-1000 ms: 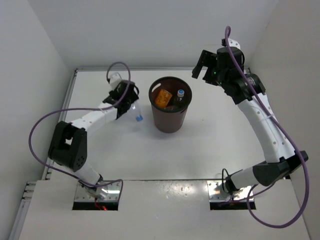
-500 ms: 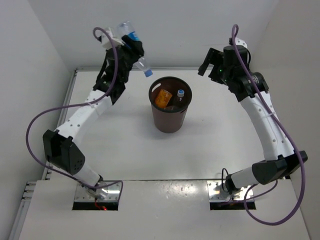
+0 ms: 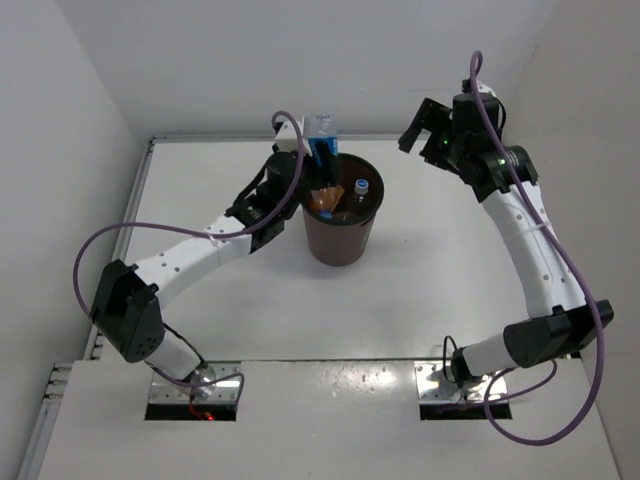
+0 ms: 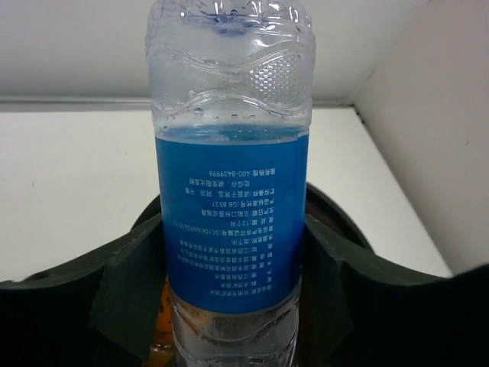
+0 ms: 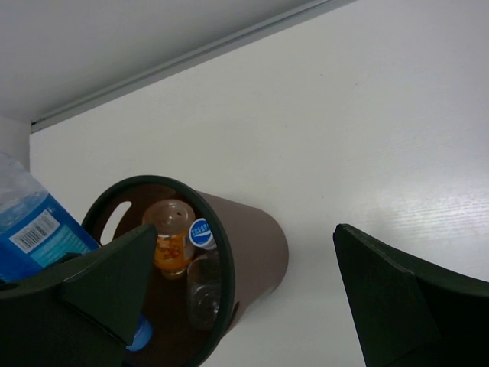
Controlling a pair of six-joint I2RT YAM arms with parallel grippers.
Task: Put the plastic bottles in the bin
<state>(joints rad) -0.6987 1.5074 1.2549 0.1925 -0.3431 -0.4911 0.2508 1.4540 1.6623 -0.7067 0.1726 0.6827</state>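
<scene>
Blue-labelled clear bottle (image 4: pixel 229 206) sits clamped between the left jaws above the bin (image 3: pixel 343 242); right jaws gape apart.

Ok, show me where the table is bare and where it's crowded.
Bare table lies between the bin and the right arm, and in the far-left corner behind the left arm. Crowded: the bin's mouth, where the left gripper holds the blue-label bottle.

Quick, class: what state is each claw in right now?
Left claw: closed on the clear plastic bottle with blue label.
Right claw: open, holding nothing.
</scene>
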